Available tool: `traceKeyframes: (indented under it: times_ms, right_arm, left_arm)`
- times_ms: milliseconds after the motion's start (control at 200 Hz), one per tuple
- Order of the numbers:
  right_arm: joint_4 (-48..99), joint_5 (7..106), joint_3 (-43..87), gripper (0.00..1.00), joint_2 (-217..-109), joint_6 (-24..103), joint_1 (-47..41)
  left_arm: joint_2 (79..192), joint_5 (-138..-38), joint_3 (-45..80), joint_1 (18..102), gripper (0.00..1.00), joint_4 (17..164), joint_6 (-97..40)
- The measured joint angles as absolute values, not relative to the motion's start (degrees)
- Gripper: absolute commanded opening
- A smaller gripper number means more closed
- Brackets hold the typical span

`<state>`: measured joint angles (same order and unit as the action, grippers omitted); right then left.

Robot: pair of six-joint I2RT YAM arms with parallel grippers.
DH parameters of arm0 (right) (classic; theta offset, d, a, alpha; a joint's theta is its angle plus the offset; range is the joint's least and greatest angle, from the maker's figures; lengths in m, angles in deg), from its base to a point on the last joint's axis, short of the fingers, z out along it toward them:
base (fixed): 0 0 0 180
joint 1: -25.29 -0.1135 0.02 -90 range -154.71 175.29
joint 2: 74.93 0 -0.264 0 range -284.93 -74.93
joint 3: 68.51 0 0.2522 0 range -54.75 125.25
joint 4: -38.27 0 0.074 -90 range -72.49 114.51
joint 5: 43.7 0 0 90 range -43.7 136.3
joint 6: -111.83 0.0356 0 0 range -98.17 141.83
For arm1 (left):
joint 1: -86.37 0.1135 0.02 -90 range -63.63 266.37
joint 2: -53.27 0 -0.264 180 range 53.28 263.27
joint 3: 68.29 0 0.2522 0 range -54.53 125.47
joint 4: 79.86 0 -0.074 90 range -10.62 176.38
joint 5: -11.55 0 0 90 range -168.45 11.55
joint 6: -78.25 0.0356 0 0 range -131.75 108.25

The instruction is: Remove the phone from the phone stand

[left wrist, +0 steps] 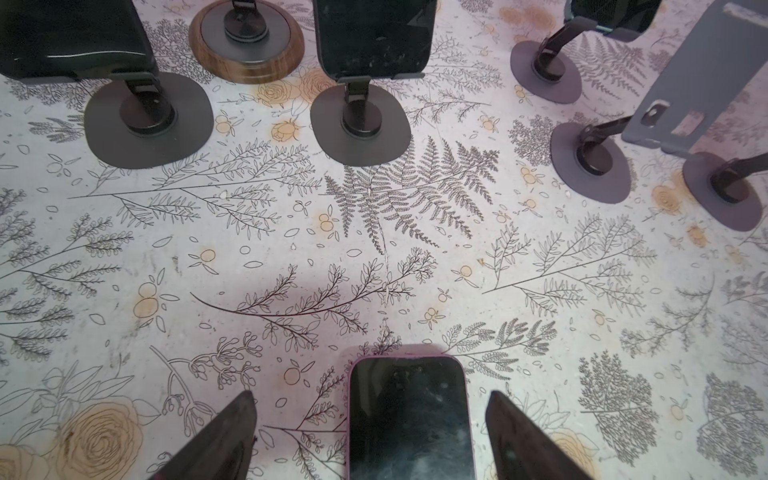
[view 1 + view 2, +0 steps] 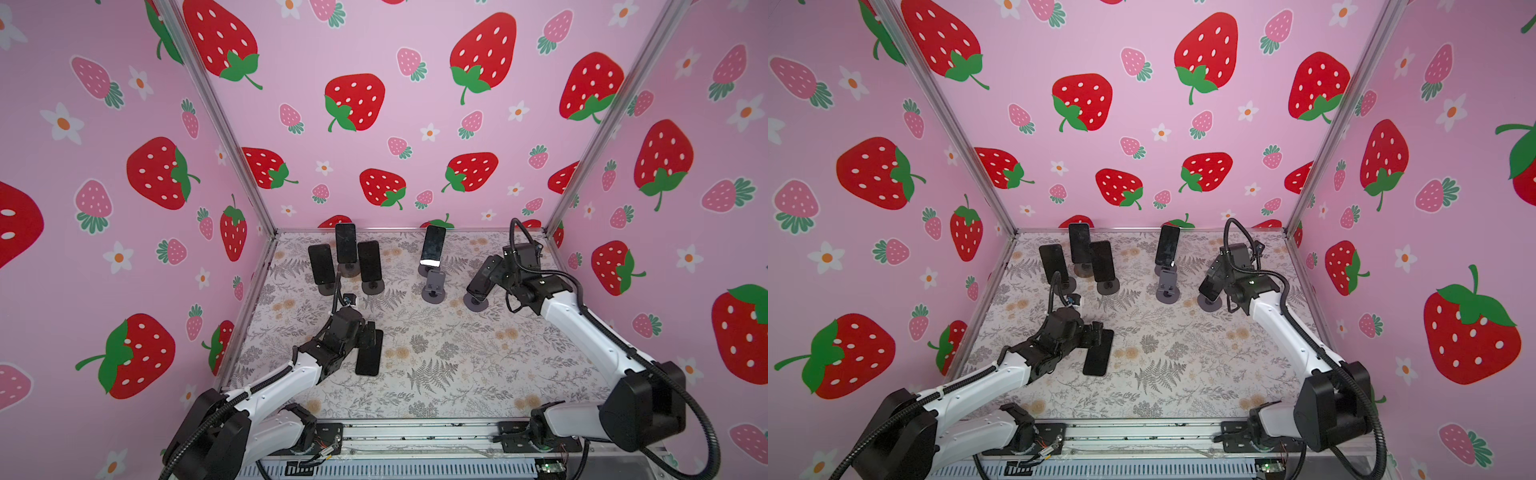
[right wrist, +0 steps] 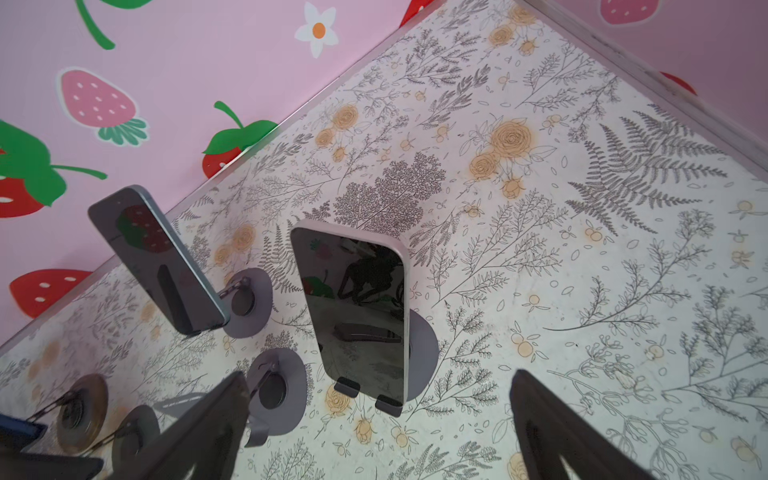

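Phone is leaning back on a stand right of centre in both top views. Its long axis is tilting from the stand's lip toward the upper right of the frame. The right end effector is facing its screen from close by, fingers spread wide apart and gripping nothing. In the right wrist view the phone is sitting ahead of it, within the span of the two fingers. That arm is clearly the nearer one, so the lift is probably falling to it: closing across the narrow width, then drawing the phone up along its length, clear of the lip.

The left end effector is hovering well apart, lower left of centre. Its fingers are standing apart on either side of a flat phone lying on the desk, with a gap showing on each side.

The desk is showing a level, fern-and-flower print. An empty stand is standing just left of the target, so room there is looking tight. Strawberry walls are closing in three sides.
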<state>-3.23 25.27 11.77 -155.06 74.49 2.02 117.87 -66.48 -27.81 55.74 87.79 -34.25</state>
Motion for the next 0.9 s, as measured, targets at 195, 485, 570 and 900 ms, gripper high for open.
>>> traceKeyframes:
  times_ms: [195, 485, 570, 900]
  right_arm:
    - [-13.18, 21.81, 22.18, 1.00, -164.44, 78.67, 1.11]
    - [-19.06, 20.37, 31.12, 1.00, -171.79, 80.00, -0.21]
    - [-20.06, 19.93, 32.58, 1.00, -173.53, 80.74, -0.36]
    - [-24.92, 16.26, 37.17, 0.99, -179.44, 83.06, -0.60]
  left_arm:
    - [118.51, -66.44, -27.81, 55.79, 0.88, 87.99, -34.23]
    - [118.35, -66.42, -27.81, 55.79, 0.88, 87.97, -34.23]
    - [118.18, -66.16, -27.81, 55.79, 0.88, 87.97, -34.23]
    - [118.18, -65.39, -27.81, 55.79, 0.88, 87.92, -34.23]
